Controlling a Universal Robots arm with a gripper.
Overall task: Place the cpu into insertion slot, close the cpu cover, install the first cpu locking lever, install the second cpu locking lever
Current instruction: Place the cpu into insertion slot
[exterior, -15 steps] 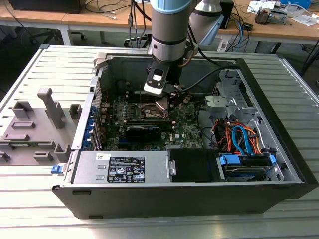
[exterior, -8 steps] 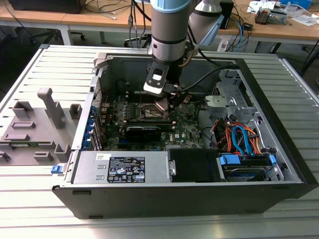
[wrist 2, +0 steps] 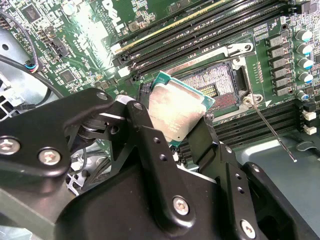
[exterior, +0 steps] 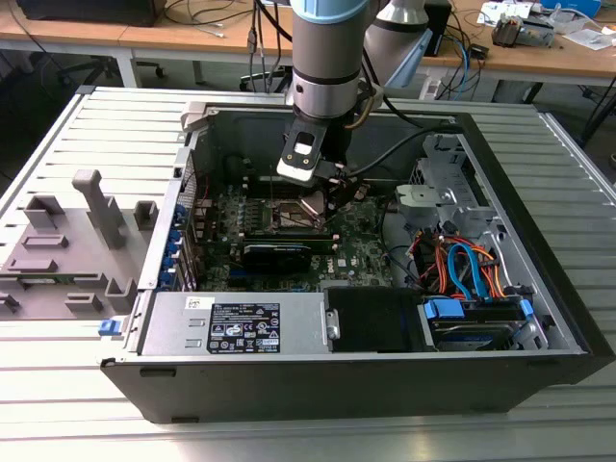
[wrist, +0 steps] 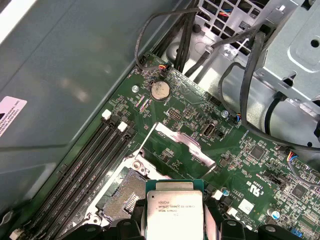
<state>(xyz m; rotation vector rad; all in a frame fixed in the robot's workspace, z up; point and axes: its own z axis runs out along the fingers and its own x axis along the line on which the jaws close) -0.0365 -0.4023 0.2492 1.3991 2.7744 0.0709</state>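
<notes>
Slatted grey counter [exterior: 308,438] fills the near edge of the exterior view and carries an open black case [exterior: 289,385] lying on its side. On the exterior view's left, a grey fixture [exterior: 67,241] stands on the counter beside the case. From above, the arm [exterior: 330,58] reaches down into the case over the green board [exterior: 361,255].

In the second wrist view, two black fingers [wrist 2: 150,150] are clamped on the cpu [wrist 2: 177,107], one on each of two opposite edges, its silvery top facing up between them. The cpu is tilted and hangs over the near side of the slot [wrist 2: 215,85], not seated; whether a corner touches the rim cannot be told. The slot's contact field lies bare beyond it.

In the first wrist view, the cover [wrist: 182,145] stands swung open past the slot. A thin lever [wrist 2: 274,131] angles away from the slot's corner, unlatched.
</notes>
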